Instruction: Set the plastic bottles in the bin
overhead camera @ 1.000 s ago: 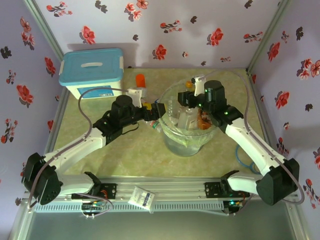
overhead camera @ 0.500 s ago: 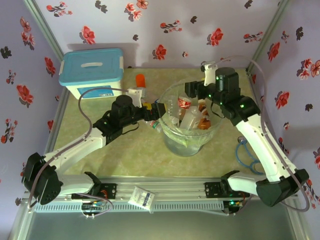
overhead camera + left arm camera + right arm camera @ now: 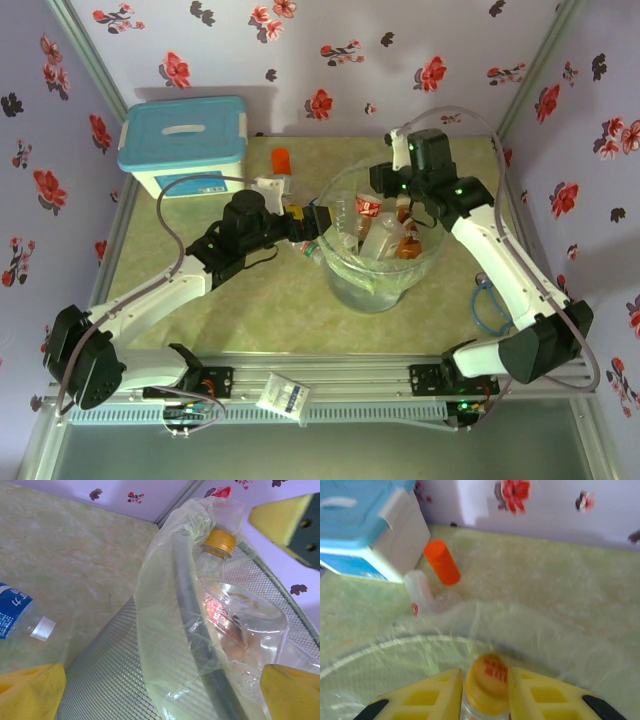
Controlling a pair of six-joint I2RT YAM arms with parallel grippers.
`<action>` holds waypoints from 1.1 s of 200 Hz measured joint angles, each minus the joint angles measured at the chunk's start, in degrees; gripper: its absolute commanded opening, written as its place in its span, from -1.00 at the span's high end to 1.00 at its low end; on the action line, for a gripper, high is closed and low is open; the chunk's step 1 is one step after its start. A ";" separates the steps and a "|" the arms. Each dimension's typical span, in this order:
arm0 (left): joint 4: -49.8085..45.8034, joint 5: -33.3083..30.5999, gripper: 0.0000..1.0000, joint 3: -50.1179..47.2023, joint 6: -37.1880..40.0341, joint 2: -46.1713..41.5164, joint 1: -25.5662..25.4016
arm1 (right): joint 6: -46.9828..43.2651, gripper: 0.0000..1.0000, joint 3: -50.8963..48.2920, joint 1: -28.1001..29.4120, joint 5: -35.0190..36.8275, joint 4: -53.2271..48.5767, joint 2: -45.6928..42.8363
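The bin [image 3: 375, 290], a grey mesh bucket with a pale green liner, stands mid-table with several plastic bottles [image 3: 380, 238] piled inside. My right gripper [image 3: 486, 690] hangs over the bin's far rim [image 3: 390, 188], its yellow fingers shut on the orange cap [image 3: 487, 677] of one bottle. My left gripper [image 3: 160, 695] is open at the bin's left rim [image 3: 318, 228], straddling liner and mesh. Inside the liner there stands an orange-capped bottle [image 3: 235, 610]. A blue-labelled, white-capped bottle [image 3: 20, 622] lies on the table left of the bin. Another clear bottle [image 3: 420, 592] lies behind it.
A short orange cylinder [image 3: 442, 562] lies beside that far bottle. The white box with a blue lid [image 3: 183, 140] stands at the back left. Flowered walls close in the table on three sides. A small packet [image 3: 283, 393] rests on the front rail.
My right gripper rose out of the bin, swung toward its far rim, and shut on an orange cap. The left arm has stayed still and open.
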 measured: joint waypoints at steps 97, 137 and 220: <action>1.84 -0.02 -0.99 0.07 0.02 0.96 0.00 | 2.99 0.32 -6.93 0.02 0.02 3.15 -4.17; -0.96 -0.94 -0.99 0.15 0.63 -0.83 0.00 | 2.86 0.09 -2.45 -0.04 0.70 1.36 -7.17; -13.35 -6.84 -0.99 0.46 2.23 -11.91 5.44 | 2.64 -0.05 -2.16 -0.83 3.72 -0.28 -11.85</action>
